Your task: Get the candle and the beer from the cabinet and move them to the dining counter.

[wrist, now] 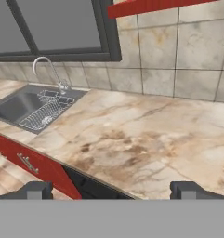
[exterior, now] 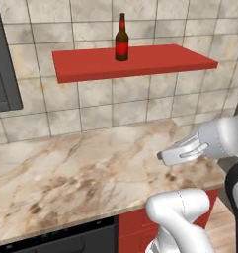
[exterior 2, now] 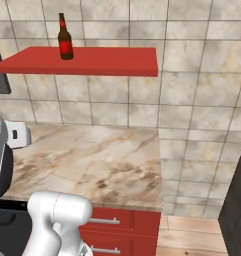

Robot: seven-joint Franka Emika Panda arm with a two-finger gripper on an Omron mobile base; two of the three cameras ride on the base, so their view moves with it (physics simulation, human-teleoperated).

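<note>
- Beer [exterior: 121, 38] stands upright on the cabinet [exterior: 155, 62], the flat red shelf board on the tiled wall; in my left base view it sits near the middle of the board, toward the back edge.
- In my right base view the beer [exterior 2: 65, 38] is toward the left end of the cabinet [exterior 2: 117, 62].
- Bottle is dark brown, with a red label and a red band at the neck.
- I see nothing else on the shelf beside the bottle; candle I cannot find in any view.
- Below the shelf runs a marbled tabletop [exterior: 66, 173] against the tiled wall, with red drawers [exterior 2: 117, 227] under it.
- My arm's white wrist [exterior: 189, 148] hangs over the right part of that tabletop, well below the shelf and well apart from the beer.
- Jaws are spread wide with nothing between them; in the hand view the two finger tips [wrist: 36, 189] stand far apart at the bottom.
- Hand view looks along the tabletop [wrist: 146, 139] toward a sink [wrist: 20, 104] with a wire rack [wrist: 43, 114] in it, a faucet [wrist: 50, 69] and a dark-framed window [wrist: 62, 28].
- Edge of the cabinet [wrist: 150, 5] shows red at the top of the hand view.
</note>
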